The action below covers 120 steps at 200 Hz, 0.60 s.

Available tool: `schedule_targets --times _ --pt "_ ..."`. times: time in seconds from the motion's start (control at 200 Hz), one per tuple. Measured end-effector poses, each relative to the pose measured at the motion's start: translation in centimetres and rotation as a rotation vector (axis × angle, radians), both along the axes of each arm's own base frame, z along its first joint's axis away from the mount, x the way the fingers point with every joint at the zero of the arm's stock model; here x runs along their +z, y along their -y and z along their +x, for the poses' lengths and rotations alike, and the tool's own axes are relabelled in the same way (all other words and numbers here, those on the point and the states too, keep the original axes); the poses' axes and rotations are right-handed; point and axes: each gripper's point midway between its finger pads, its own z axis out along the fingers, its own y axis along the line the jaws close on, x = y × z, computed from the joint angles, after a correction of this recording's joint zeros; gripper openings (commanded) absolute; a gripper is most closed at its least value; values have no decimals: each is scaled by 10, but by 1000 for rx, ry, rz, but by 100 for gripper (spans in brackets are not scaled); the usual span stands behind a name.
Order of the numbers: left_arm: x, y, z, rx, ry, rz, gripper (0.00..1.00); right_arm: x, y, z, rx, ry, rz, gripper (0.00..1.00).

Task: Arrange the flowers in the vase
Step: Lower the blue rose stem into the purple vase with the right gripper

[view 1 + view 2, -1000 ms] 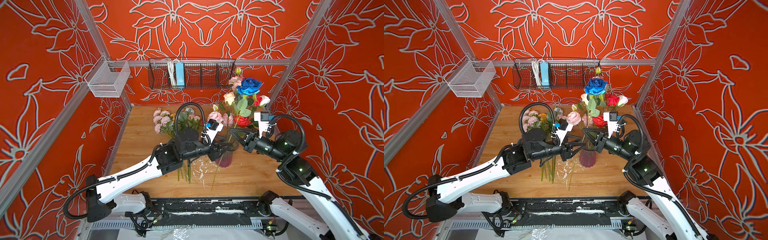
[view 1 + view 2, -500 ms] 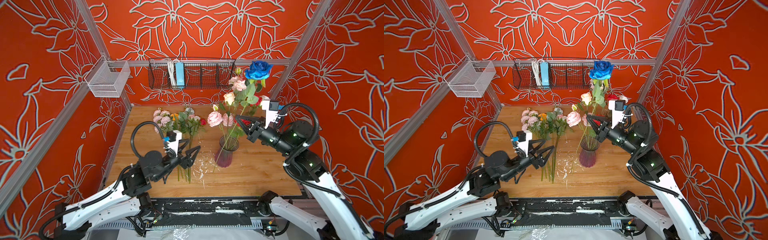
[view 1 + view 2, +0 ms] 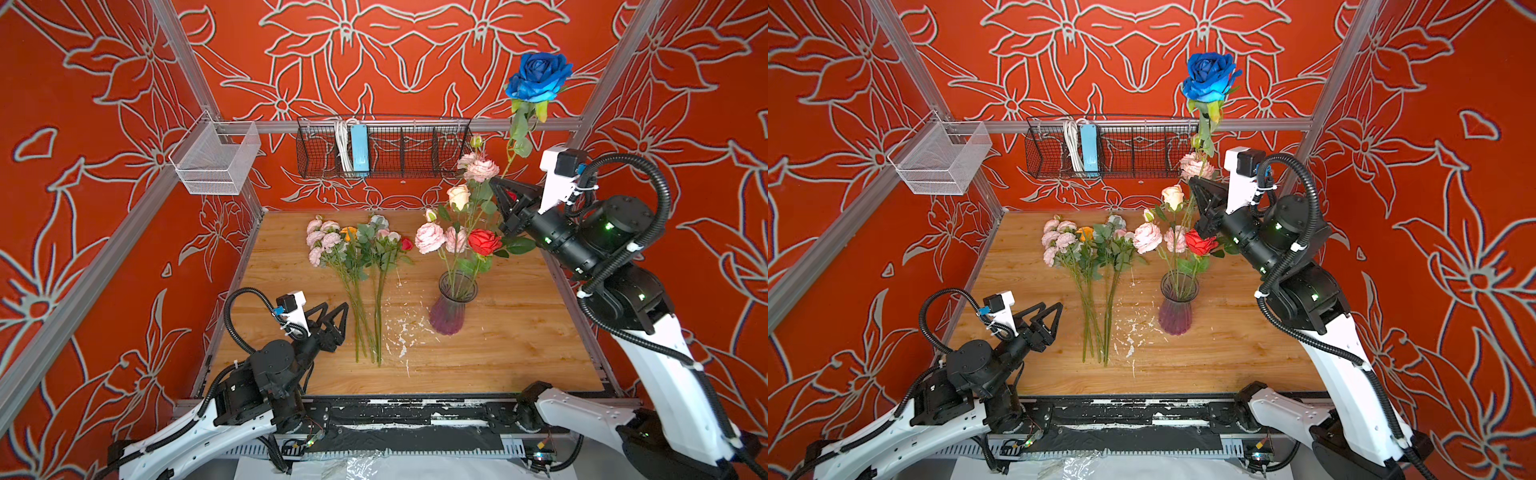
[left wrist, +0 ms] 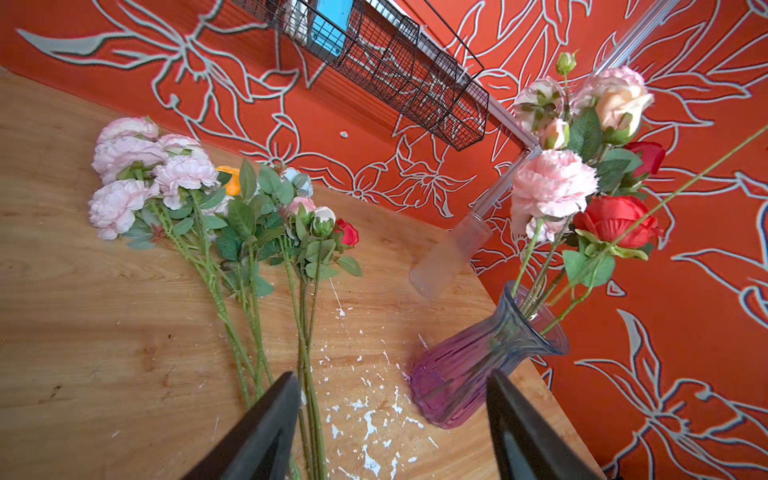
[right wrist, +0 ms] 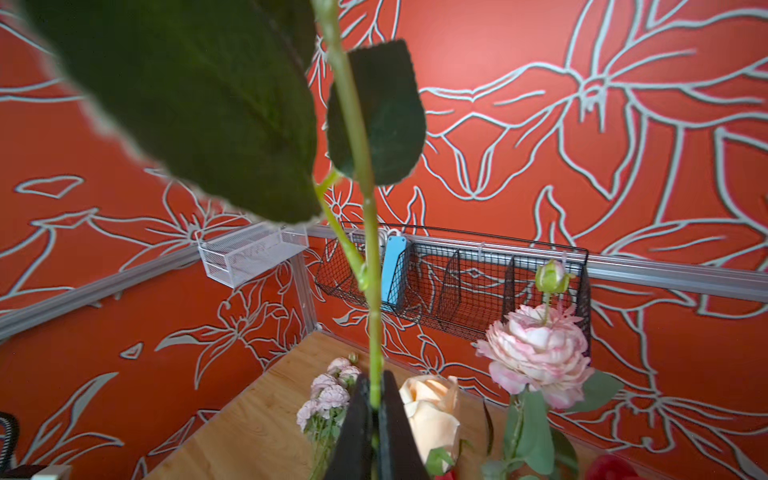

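Pressed almost together, the right jaws are pinching the thin, smooth green stem of the blue fabric rose point(image 3: 538, 77), gripping it below two broad dark leaves in the right wrist view. The right arm point(image 3: 582, 245) is reaching up and inward from the right edge, so the layered blue bloom is standing high above everything else. Its lower stem is slanting down toward the ribbed glass vase point(image 3: 451, 309); whether its tip is sitting inside the flared mouth I cannot tell. That vase, clear at the neck and shading to purple in its bulbous base, is standing upright on the wood-grain tabletop point(image 3: 519, 357) and holding ruffled pale pink blooms point(image 3: 428, 237), a cream rose point(image 3: 458, 196) and a red rose point(image 3: 484, 241). The loose bunch of flowers point(image 3: 353, 257), with pink, orange and red heads among serrated leaves, is lying flat to the vase's left, stems pointing toward the near edge. The left arm point(image 3: 274, 365) is crouching low at the near-left corner. The left jaws are standing wide apart, holding nothing, just beside those stem ends, near white flecks point(image 3: 401, 336) scattered on the wood.
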Motion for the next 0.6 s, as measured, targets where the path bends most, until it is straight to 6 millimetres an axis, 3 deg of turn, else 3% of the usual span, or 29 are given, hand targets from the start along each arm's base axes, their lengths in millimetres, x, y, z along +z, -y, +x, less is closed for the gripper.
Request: schedule_targets --times 0.16,0.39,0.51,0.6 --pt "-5 0 2 14 -8 17 73 -25 3 9 -40 -48 -39 0" --pt "-15 7 8 19 -36 66 73 -107 -3 20 -42 -223 -81 2" --pt "-20 13 11 17 -51 88 73 -145 -4 18 -28 -308 -94 41" --pt "-23 17 14 17 -62 105 74 -158 -1 8 -20 -343 -91 54"
